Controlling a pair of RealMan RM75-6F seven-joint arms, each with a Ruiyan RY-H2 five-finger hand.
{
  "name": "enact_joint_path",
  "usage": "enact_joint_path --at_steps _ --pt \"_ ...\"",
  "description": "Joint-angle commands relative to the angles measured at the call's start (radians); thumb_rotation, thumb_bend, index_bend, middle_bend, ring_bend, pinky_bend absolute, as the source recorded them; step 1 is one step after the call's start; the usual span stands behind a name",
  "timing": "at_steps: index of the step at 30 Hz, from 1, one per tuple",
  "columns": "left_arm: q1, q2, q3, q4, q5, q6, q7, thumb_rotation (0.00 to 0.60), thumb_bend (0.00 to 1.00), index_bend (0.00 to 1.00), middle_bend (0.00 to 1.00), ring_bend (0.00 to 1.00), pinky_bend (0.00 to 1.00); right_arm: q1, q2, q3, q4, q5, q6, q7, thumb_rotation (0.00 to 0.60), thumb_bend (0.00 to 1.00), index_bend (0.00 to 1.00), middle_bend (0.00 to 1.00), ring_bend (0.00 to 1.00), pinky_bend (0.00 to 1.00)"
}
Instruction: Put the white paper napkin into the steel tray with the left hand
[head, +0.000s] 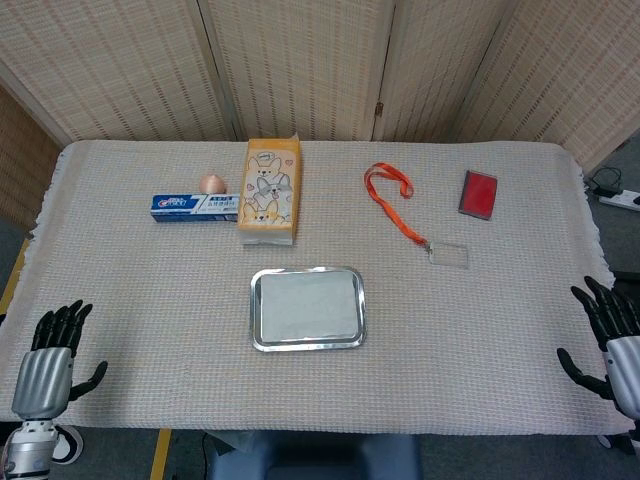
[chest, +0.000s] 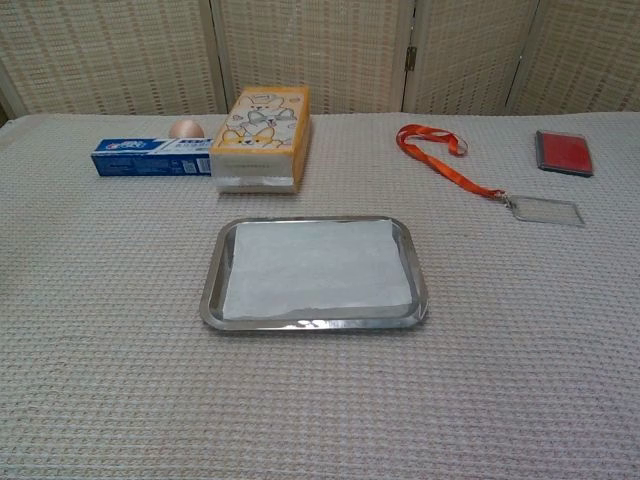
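Napkin: white paper napkin (chest: 318, 267) lies flat inside the steel tray (chest: 213, 290), covering nearly all of the tray floor; edges sit within the rim, front edge slightly uneven.
Tray: rests mid-counter (head: 480, 330) on the woven cloth, nothing else in it.
Left hand: left hand (head: 45, 362) sits at the near-left corner of the counter, well apart from the tray, fingers spread, holding nothing. Seen in head view only.
Right hand: right hand (head: 615, 335) at the near-right edge, fingers apart, empty, well apart from everything.
Task status: judged done. Napkin is in the tray and no hand touches it. Nothing appears left, unless the ragged front edge needs smoothing, which the task does not ask.
Bystanders: toothpaste box (chest: 152, 157) and cartoon tissue pack (chest: 262, 136) touch side by side at the far left; small peach-coloured round thing (chest: 186, 129) just behind the toothpaste box. Orange lanyard (chest: 440, 160) with clear badge holder (chest: 545, 210) and red card case (chest: 564, 152) at far right.
Risk: low; light paper could lift in a draught.
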Motion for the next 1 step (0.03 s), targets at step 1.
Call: enact_joint_path --at_steps 1 --pt "0.019 0.073 0.012 -0.042 -0.003 -0.016 0.014 0.6 0.32 0.0 0.0 0.0 0.0 0.019 -0.03 -0.001 -0.008 0.026 -0.044 -0.057 0.6 0.4 0.0 0.0 0.0 0.0"
